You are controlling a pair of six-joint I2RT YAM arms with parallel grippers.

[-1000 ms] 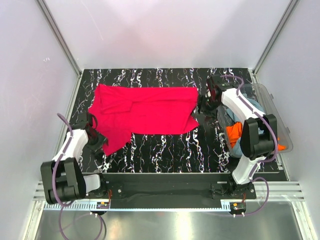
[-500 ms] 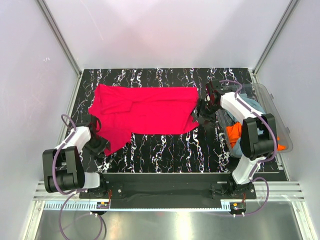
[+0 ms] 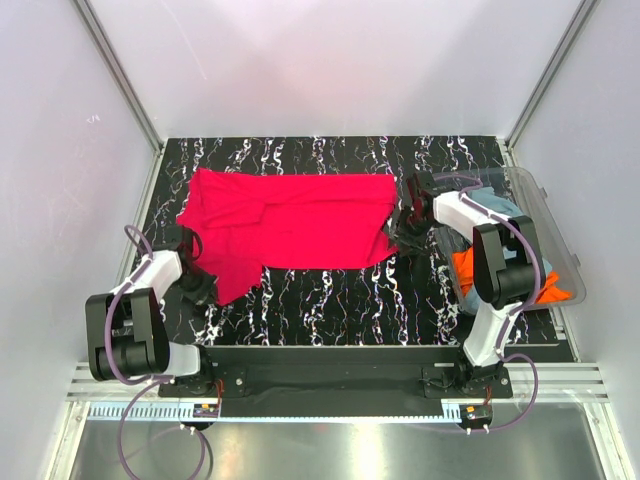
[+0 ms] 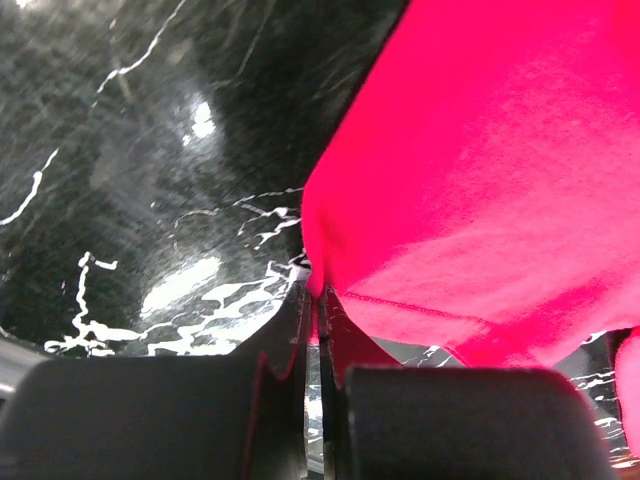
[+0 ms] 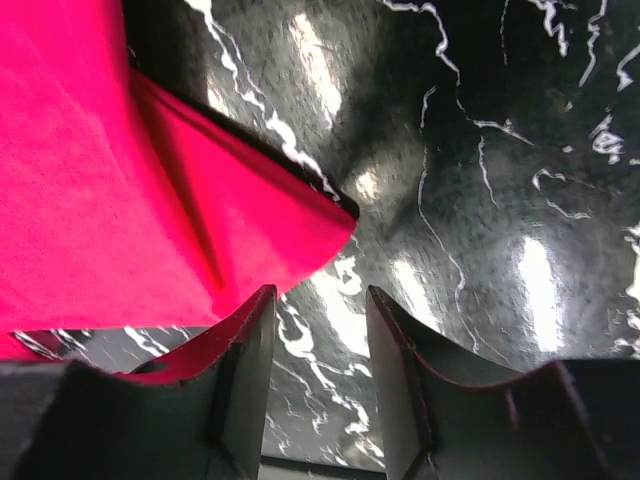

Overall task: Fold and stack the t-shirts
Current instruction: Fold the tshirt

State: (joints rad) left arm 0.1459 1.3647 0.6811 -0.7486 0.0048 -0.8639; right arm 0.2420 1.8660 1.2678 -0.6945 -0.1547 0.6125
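The crimson red t-shirt (image 3: 290, 218) lies spread across the black marbled table (image 3: 330, 290), with one corner hanging toward the front left. My left gripper (image 3: 203, 283) is shut on that lower left edge of the red shirt (image 4: 480, 180), cloth pinched between its fingers (image 4: 290, 330). My right gripper (image 3: 402, 232) is open just off the shirt's right corner (image 5: 250, 230), with bare table between its fingers (image 5: 245, 350). An orange shirt (image 3: 468, 266) and a grey-blue shirt (image 3: 500, 212) lie in the tub.
A clear plastic tub (image 3: 556, 240) stands at the table's right edge, beside the right arm. White enclosure walls surround the table on three sides.
My right gripper has moved down toward the shirt's right corner. My left gripper has shifted slightly at the shirt's lower left edge.
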